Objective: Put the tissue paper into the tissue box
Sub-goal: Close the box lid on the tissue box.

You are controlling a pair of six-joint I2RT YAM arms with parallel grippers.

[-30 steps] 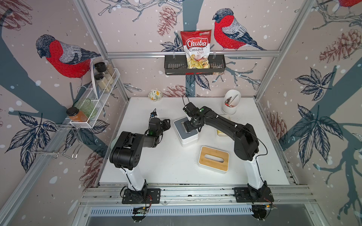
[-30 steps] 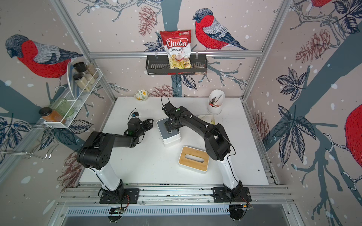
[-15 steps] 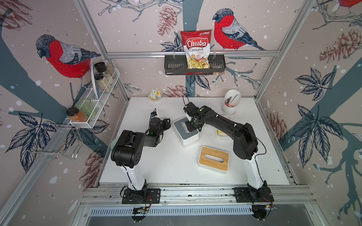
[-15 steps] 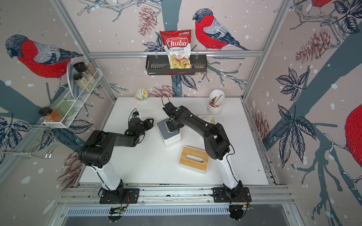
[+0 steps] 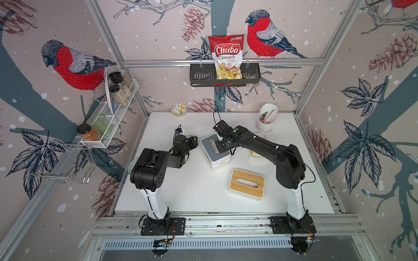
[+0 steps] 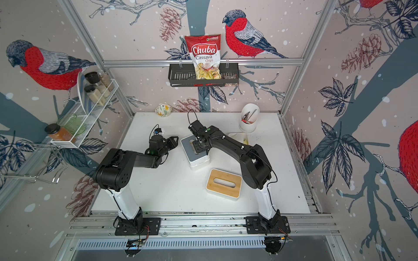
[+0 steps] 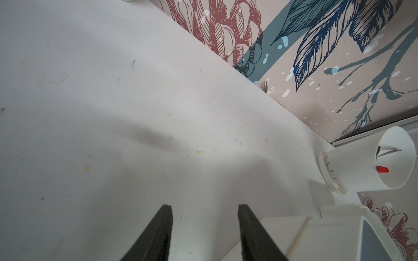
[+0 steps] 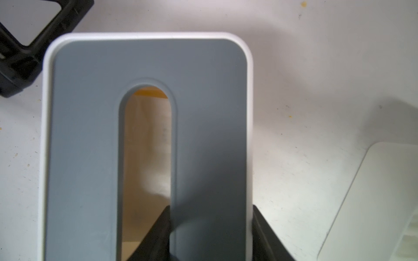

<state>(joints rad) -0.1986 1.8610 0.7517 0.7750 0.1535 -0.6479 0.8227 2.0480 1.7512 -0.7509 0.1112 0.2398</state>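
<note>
A white tissue box [image 5: 218, 161] with a grey slotted lid [image 8: 90, 135] stands mid-table. My right gripper [image 8: 210, 209] is shut on the lid strip beside the slot. One finger is inside the slot and the other is against the box's outer wall. It shows over the box in both top views [image 5: 220, 146] [image 6: 199, 146]. My left gripper [image 7: 204, 209] is open and empty, just left of the box [image 5: 192, 143]. A flat white packet [image 6: 237, 136] lies behind the right arm. I cannot tell whether it is the tissue paper.
A second box with a bamboo slotted lid [image 5: 246, 183] sits in front of the right arm. A white utensil holder [image 5: 267, 119] stands at the back right. A small patterned bowl [image 5: 179, 110] sits by the back wall. Racks hang on the left and back walls.
The right gripper's jaws have narrowed onto the grey lid strip. The left arm and both boxes have stayed in place.
</note>
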